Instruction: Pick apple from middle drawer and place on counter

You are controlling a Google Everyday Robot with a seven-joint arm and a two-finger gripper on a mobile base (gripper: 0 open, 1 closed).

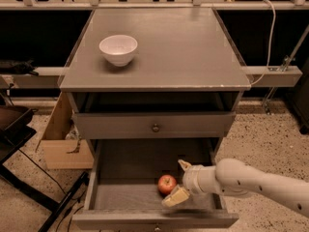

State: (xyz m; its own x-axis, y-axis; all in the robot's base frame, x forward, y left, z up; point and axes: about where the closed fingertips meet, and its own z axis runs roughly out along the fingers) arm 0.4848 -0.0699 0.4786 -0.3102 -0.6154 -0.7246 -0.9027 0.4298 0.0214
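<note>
The small red apple (167,183) lies on the floor of the open middle drawer (130,199), right of its centre. My gripper (176,181) reaches into the drawer from the right on a white arm. It is open, with one finger behind the apple and one in front, right next to the apple's right side. The grey counter (183,47) is the cabinet top above.
A white bowl (118,49) stands on the counter's left part. A closed drawer front with a dark knob (155,127) sits above the open drawer. A cardboard box (60,139) stands on the floor at the left, with black frame legs near it.
</note>
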